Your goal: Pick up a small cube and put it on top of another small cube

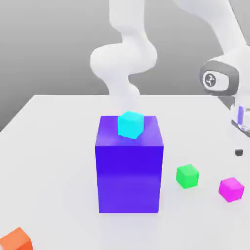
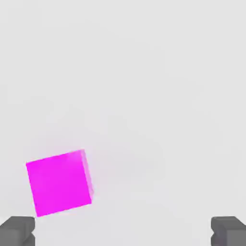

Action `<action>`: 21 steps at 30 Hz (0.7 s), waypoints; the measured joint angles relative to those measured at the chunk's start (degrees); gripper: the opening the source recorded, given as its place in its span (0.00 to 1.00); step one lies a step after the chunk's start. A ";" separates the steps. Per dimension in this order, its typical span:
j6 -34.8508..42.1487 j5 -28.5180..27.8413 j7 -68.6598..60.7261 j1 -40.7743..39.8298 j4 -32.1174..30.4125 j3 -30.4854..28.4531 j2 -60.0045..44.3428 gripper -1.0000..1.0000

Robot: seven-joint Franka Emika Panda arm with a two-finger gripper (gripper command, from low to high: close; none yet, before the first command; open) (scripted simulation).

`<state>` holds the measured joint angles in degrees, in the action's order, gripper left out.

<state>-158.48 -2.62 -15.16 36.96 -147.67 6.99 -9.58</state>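
A flat, matte white table [image 1: 58, 146] fills the lower part of the exterior view, its far edge meeting a plain grey backdrop with no other furnishing. On the table stands a tall glossy blue-purple block [image 1: 129, 168], and a small cyan cube [image 1: 131, 124] sits on its top face near the middle. Toward the exterior view's right of the block, a small bright green cube [image 1: 187, 176] rests on the table, and a small magenta cube [image 1: 231, 189] lies near it, further right, the two apart. A small orange cube [image 1: 17, 240] sits at the near corner on the exterior view's left. The white robot arm [image 1: 124, 58] rises behind the block. In the hand view the gripper [image 2: 123, 231] has its dark fingers [image 2: 18, 230] spread wide and holds nothing; the magenta cube lies on the bare white surface beneath, close to one finger, untouched
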 joint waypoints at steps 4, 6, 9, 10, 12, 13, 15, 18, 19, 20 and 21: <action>-6.08 -3.59 0.80 1.99 0.94 -1.71 -8.31 0.50; -9.08 -4.46 1.45 3.01 1.66 -2.88 -12.08 0.00; -9.03 -4.47 1.47 3.01 1.66 -2.88 -12.08 0.00; -8.99 -4.49 1.48 3.01 1.66 -2.88 -12.08 0.00; -9.64 -4.70 1.65 3.22 1.83 -3.12 -12.93 0.00; -9.16 -4.62 1.56 3.08 1.70 -2.96 -12.32 0.00; -6.73 -3.81 0.91 2.48 1.08 -2.17 -9.26 0.00; -2.02 -1.80 -0.58 1.41 -0.13 -0.66 -3.34 0.00; -0.87 -0.56 -1.07 1.21 -1.02 -0.43 -1.29 0.00; -0.26 1.04 -1.34 0.81 -2.46 -0.17 0.76 0.00; 0.26 2.58 -1.50 0.54 -3.99 -0.08 2.82 0.00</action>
<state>-158.22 -0.04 -16.65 37.50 -151.67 6.91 -6.76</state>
